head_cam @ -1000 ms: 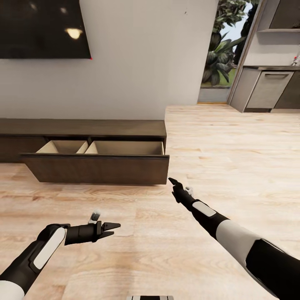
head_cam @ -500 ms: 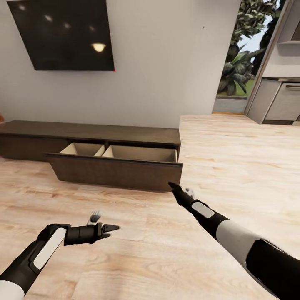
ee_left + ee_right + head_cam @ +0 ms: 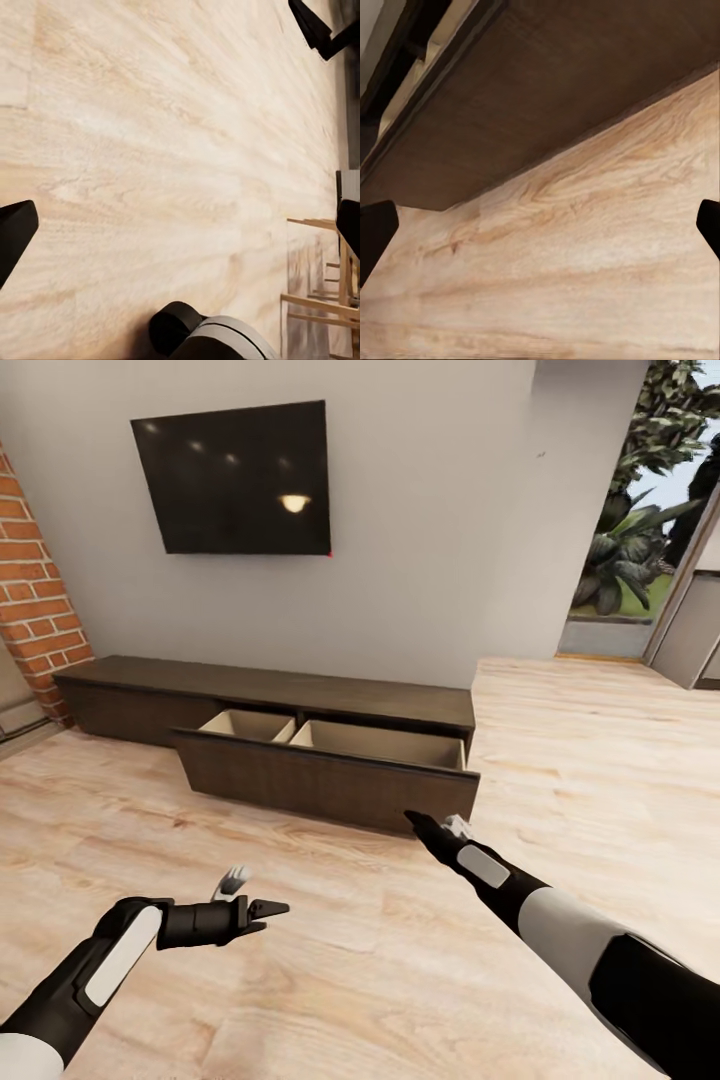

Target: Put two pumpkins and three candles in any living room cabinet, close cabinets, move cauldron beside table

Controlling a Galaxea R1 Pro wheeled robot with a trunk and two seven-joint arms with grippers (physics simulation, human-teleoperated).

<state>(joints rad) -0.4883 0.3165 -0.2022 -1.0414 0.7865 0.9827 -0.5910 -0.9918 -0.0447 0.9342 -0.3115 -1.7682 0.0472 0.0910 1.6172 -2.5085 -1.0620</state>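
The whole head view is sliding rightward compared with a second ago: the TV (image 3: 235, 478) is now sitting fully in frame, a red-brick fireplace (image 3: 32, 590) is coming in at the left edge, and the kitchen units that were showing at the right are almost gone. That is the camera turning left, not the furniture moving. The plank floor (image 3: 400, 960) is taking up most of the lower picture, bare where the arms are reaching.

The cabinet (image 3: 270, 695) is running along the wall under the TV, and its drawer (image 3: 330, 775) is standing pulled out, pale compartments showing. As far as the angle is letting me see, those compartments are looking empty, though their floors are partly hidden behind the front panel.

The right gripper (image 3: 414, 821) is hovering just in front of the drawer's right corner, fingers apart and carrying nothing; the right wrist view is showing the drawer front close ahead with both fingertips wide at the edges. The left gripper (image 3: 270, 909) is hanging low over the floor, well apart from the cabinet, likewise spread and holding nothing.

Judging from this, the storing has not begun, and the turn is likely a search for pumpkins, candles and the cauldron elsewhere in the room
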